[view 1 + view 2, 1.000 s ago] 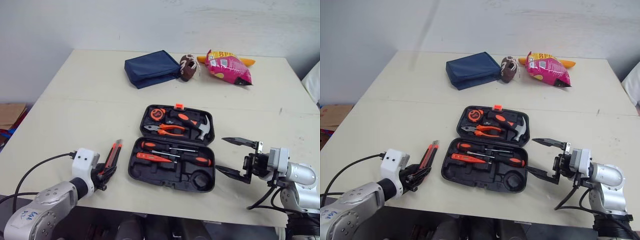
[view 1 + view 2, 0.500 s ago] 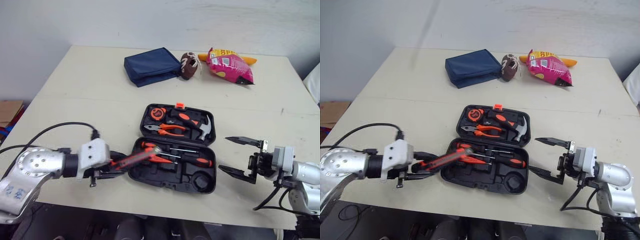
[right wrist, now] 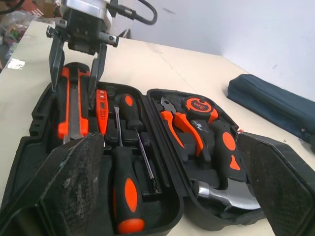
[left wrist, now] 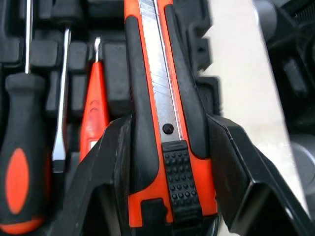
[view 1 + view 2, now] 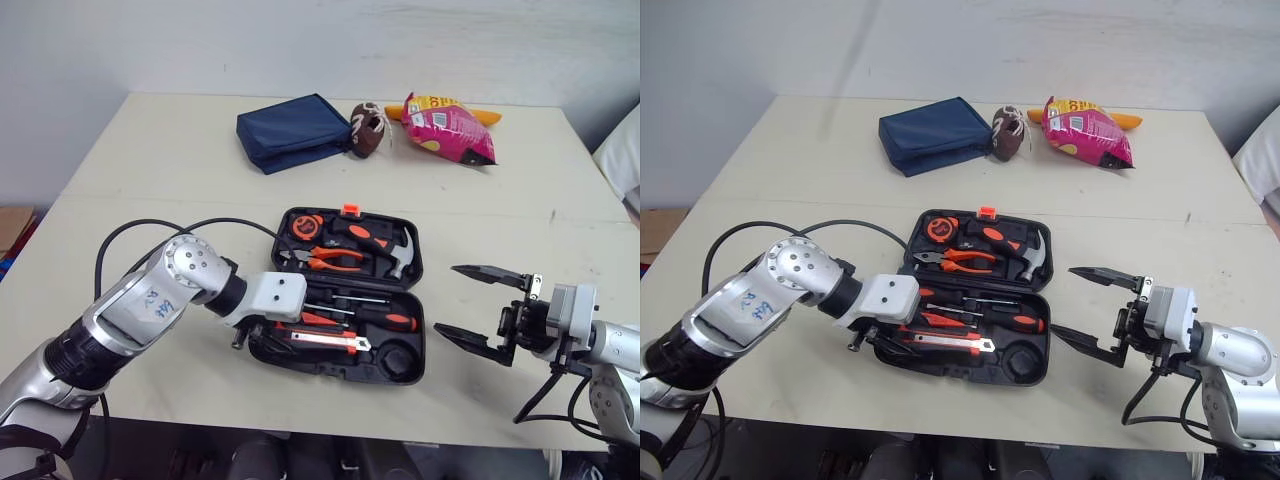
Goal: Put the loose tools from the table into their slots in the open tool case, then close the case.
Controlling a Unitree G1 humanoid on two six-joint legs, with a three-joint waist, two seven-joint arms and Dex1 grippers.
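**Status: utility knife held over the case's near half**

1. Left gripper (image 4: 167, 129): the jaws are closed onto the utility knife (image 4: 156, 83), one black finger pressed against each long side of its orange-and-black handle. In the head views this gripper reaches in from the left over the near half of the tool case (image 5: 345, 369).

2. Utility knife: it lies lengthwise along the near row of the case's lower half, parallel to the case's front edge, with its silver blade channel facing up. It sits just in front of the orange tester screwdriver (image 4: 96, 105) and the black-handled screwdriver (image 5: 378, 319). Whether the knife is fully seated in its slot cannot be determined.

3. Right gripper (image 5: 480, 307): the jaws are spread wide apart and hold nothing. It sits just above the table (image 5: 170, 190), to the right of the case and not touching it, with its fingers pointing toward the case.

4. Tool case: it lies open and flat in the middle of the table. The far half holds the tape measure (image 5: 305, 226), the pliers (image 5: 336, 262) and the hammer (image 5: 396, 254).

5. Other items: a blue pouch (image 5: 292, 132), a small shoe (image 5: 368, 130) and a pink snack bag (image 5: 448, 116) lie in a row near the far edge of the table, well apart from the case.
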